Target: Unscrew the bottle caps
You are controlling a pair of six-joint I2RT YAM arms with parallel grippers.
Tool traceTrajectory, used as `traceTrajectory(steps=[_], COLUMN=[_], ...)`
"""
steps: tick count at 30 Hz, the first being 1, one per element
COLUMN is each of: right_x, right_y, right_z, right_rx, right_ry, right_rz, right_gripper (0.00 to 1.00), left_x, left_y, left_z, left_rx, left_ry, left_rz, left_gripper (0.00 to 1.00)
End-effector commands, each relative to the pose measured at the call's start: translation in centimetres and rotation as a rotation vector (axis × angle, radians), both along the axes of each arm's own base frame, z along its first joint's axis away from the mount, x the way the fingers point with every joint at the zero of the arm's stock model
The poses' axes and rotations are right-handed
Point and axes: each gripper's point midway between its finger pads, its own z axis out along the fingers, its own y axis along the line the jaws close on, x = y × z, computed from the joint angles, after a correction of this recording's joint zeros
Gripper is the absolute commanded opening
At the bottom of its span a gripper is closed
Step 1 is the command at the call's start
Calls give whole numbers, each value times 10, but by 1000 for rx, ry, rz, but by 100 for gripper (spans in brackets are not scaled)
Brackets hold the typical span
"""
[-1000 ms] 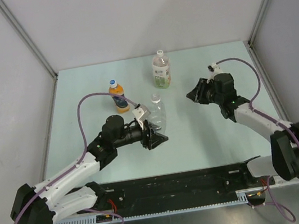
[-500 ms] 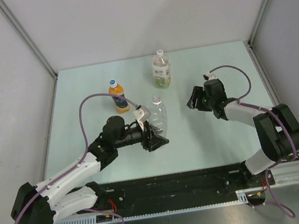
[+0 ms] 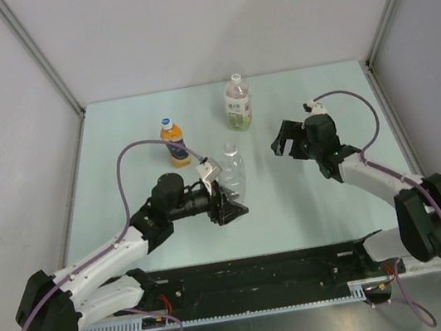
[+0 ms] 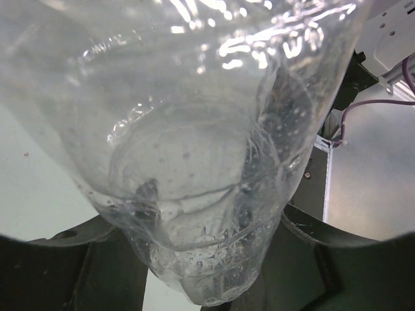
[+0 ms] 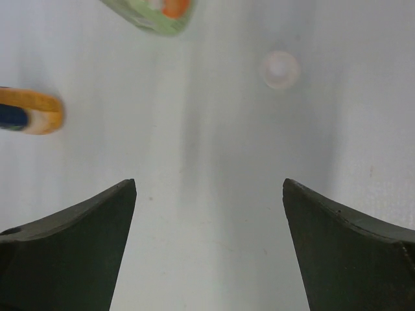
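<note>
My left gripper (image 3: 230,202) is shut on the lower body of a clear plastic bottle (image 3: 235,176), which leans up and away from it. That bottle (image 4: 194,129) fills the left wrist view, with a dark finger on each side of its base. My right gripper (image 3: 282,140) stands wide open over bare table, nothing between its fingers (image 5: 78,227). A whitish translucent bottle cap (image 5: 279,69) sits on the clear bottle in my left gripper. The orange bottle (image 3: 173,142) carries a blue cap (image 3: 167,123). The green-labelled bottle (image 3: 238,104) carries a white cap (image 3: 234,78).
The pale green table (image 3: 318,200) is walled by grey panels at the left, back and right. A black rail (image 3: 254,273) runs along the near edge between the arm bases. The orange bottle (image 5: 32,111) and the green-labelled bottle (image 5: 152,13) show at the edges of the right wrist view.
My right gripper has gone from nearly shut to wide open and has shifted slightly left. The left gripper still holds the clear bottle, which has barely moved.
</note>
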Motion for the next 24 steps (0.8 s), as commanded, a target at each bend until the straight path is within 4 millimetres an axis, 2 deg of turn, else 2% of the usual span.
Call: traceTrajectory(steps=[1, 6, 9, 17, 20, 24], right_x=[-8, -29, -48, -121, -136, -136], right_y=[16, 31, 42, 76, 86, 102], right_z=[53, 106, 138, 228, 247, 254], right_rx=[66, 144, 184, 368, 403, 390], right_ry=[-134, -262, -332, -534, -565, -552], right_rz=[75, 189, 297, 647, 700, 698], right_gripper=[99, 99, 99, 99, 99, 99], left_x=[5, 4, 3, -9, -12, -16], left_y=[2, 1, 1, -4, -8, -15], left_z=[16, 18, 17, 16, 17, 19], left_rx=[-36, -23, -10, 1, 2, 17], left_ry=[-53, -47, -44, -6, -6, -17], left_rz=[18, 9, -8, -82, -90, -89], left_gripper=[0, 0, 0, 0, 0, 0])
